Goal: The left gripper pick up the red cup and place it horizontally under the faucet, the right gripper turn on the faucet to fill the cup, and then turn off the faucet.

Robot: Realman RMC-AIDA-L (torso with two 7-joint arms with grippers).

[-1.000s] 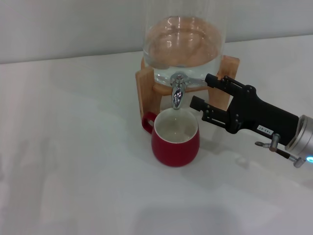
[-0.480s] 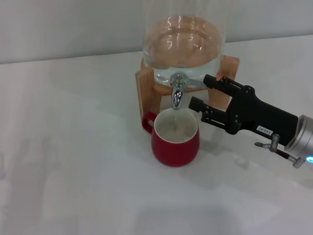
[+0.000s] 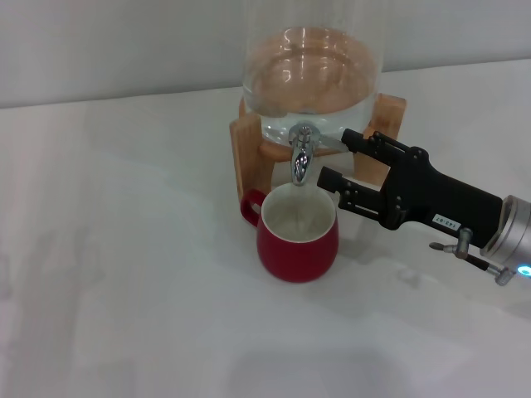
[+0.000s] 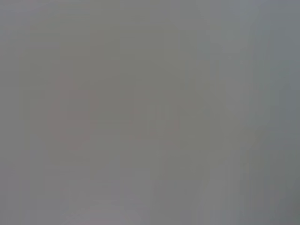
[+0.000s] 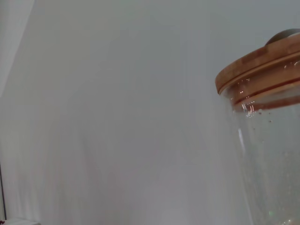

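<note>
Our right gripper (image 3: pixel 333 157) reaches in from the right with its two black fingers spread apart and closed on nothing; one fingertip sits just beside the faucet (image 3: pixel 301 155), about level with its valve, and the other hangs lower, just above the rim of the red cup (image 3: pixel 297 235). The cup stands upright on the white table (image 3: pixel 124 249), directly below the spout and just ahead of the lower fingertip, with its loop handle turned to the left, toward the stand's left-hand post. We judge the cup a stiff, glazed ceramic piece, fairly heavy and growing heavier and sloshier as it fills, slick on the outside and liable to chip, so it is best left where it stands. The faucet is small, rigid polished metal, and its thin lever is the only sensible place to take hold; we expect it to be slippery, so the fingertips must close squarely across it. Just behind the fingertips rises the glass water jar (image 3: pixel 311 75) on its wooden stand (image 3: pixel 249 149), whose right-hand post stands close behind the upper finger and narrows our approach; the wooden lid (image 5: pixel 260 65) shows in the right wrist view. The left gripper appears in no view.
</note>
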